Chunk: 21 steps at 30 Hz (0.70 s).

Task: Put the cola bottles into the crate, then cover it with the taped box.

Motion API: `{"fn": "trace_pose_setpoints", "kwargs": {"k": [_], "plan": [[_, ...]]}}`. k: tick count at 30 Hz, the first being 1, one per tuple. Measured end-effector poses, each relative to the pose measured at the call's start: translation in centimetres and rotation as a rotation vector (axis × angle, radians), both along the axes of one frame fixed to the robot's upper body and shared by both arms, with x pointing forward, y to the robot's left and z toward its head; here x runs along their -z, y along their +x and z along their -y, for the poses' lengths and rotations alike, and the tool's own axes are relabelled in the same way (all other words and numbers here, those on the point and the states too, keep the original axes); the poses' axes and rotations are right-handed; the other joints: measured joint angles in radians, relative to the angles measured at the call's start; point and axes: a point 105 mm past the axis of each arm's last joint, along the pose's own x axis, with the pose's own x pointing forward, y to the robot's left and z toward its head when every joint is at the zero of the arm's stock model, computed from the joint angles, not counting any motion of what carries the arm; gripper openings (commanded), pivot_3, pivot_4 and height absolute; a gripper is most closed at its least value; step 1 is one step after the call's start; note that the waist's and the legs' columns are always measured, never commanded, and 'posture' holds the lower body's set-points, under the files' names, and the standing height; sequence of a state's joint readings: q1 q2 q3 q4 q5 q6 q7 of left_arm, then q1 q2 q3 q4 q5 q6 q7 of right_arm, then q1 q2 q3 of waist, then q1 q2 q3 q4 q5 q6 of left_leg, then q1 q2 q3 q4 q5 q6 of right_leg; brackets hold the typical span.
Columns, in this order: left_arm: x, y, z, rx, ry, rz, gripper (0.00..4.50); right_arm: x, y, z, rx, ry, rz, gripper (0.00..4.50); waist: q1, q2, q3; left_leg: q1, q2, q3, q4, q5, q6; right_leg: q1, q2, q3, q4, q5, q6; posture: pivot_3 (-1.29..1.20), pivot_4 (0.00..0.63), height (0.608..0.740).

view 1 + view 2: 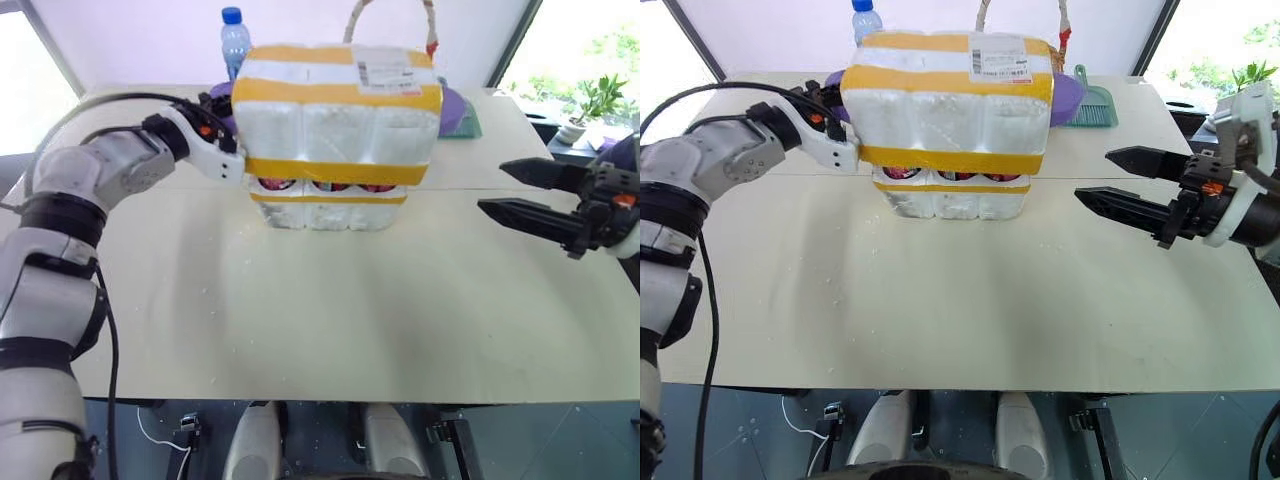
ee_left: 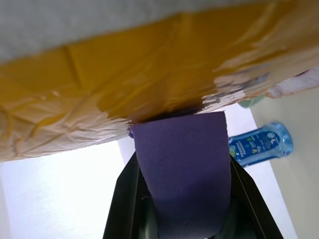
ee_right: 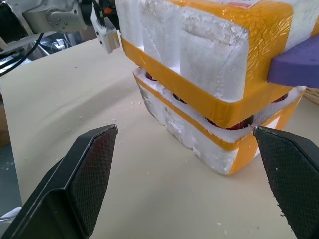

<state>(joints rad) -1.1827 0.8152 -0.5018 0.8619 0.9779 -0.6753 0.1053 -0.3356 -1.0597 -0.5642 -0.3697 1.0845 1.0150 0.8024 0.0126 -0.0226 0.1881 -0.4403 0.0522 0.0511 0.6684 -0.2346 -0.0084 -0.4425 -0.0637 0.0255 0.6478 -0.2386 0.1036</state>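
Near table edge (image 1: pixel 330 385): we see bare tabletop, wide free space in front. Right gripper (image 1: pixel 1110 178) hovers at the right, jaws wide, holding nothing, apart from the stack. Mid-table: crate (image 1: pixel 950 203), red cola bottles (image 1: pixel 958 176) showing in the gap under the taped box (image 1: pixel 950 100). Left gripper (image 1: pixel 228 150), narrowed, pinches a purple piece at the box's left side. Behind: water bottle (image 1: pixel 233 35).

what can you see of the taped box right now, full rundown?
The taped box is white foam with rounded bulges, yellow tape bands near top and bottom, and a white shipping label on top. It sits upside down over the crate, a gap between them showing red bottle caps. The left gripper is at its left side, shut on a purple piece there.
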Motion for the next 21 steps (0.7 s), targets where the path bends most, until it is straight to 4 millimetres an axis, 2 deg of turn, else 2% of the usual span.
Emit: {"fn": "trace_pose_setpoints", "kwargs": {"k": [1, 4, 9, 11, 14, 17, 21], "plan": [[0.5, 0.1, -0.1, -0.010, 0.002, -0.010, 0.57, 0.2, 0.0, 0.0, 0.003, -0.001, -0.007, 4.50, 0.000, 0.000, 0.000, 0.000, 0.000, 0.000, 0.000, 0.000, 0.000, 0.000, 0.000, 0.000, 0.000, 0.000, 0.000, 0.00, 0.150, 0.740], [1.8, 0.2, -0.6, -0.030, 0.005, -0.041, 1.79, 0.6, 0.0, 0.1, 0.009, -0.005, -0.019, 4.50, -0.001, 0.000, 0.000, 0.000, 0.000, 0.000, 0.000, 0.000, 0.000, 0.000, 0.000, 0.000, 0.000, 0.000, 0.000, 0.00, 0.150, 0.740], [3.2, -0.3, -0.5, -0.010, 0.010, -0.073, 4.40, 0.6, 0.0, 0.1, 0.018, -0.008, -0.014, 4.50, 0.000, 0.000, 0.000, 0.000, 0.000, 0.000, 0.000, 0.000, 0.000, 0.000, 0.000, 0.000, 0.000, 0.000, 0.000, 0.00, 0.150, 0.740], [3.9, -1.1, -0.8, 0.012, 0.000, -0.090, 4.40, 0.6, 0.1, 0.1, 0.020, -0.004, -0.010, 4.50, -0.001, 0.000, 0.000, 0.000, 0.000, 0.000, 0.000, 0.000, 0.000, 0.000, 0.000, 0.000, 0.000, 0.000, 0.000, 0.00, 0.150, 0.740], [5.1, -3.3, -1.8, 0.070, -0.021, -0.135, 4.40, 1.1, 0.1, 0.2, 0.021, 0.006, -0.024, 4.50, -0.002, 0.000, 0.000, 0.001, 0.000, 0.000, 0.000, 0.000, 0.000, 0.000, 0.000, 0.000, 0.001, 0.000, 0.000, 0.00, 0.150, 0.740], [6.3, -6.1, -4.0, 0.106, -0.066, -0.235, 4.40, 1.4, 0.0, 0.3, 0.024, 0.007, -0.033, 4.50, -0.006, 0.000, 0.000, 0.001, 0.001, 0.000, -0.001, 0.000, 0.000, 0.000, 0.000, 0.000, 0.001, 0.000, 0.000, 0.00, 0.150, 0.740], [7.2, -8.4, -6.2, 0.066, -0.213, -0.427, 4.40, 1.6, 0.1, 0.4, 0.026, 0.008, -0.038, 4.50, -0.001, 0.001, -0.001, 0.004, 0.001, 0.001, 0.000, 0.000, 0.000, 0.003, -0.002, 0.000, 0.000, 0.000, -0.001, 0.00, 0.150, 0.740]]}}
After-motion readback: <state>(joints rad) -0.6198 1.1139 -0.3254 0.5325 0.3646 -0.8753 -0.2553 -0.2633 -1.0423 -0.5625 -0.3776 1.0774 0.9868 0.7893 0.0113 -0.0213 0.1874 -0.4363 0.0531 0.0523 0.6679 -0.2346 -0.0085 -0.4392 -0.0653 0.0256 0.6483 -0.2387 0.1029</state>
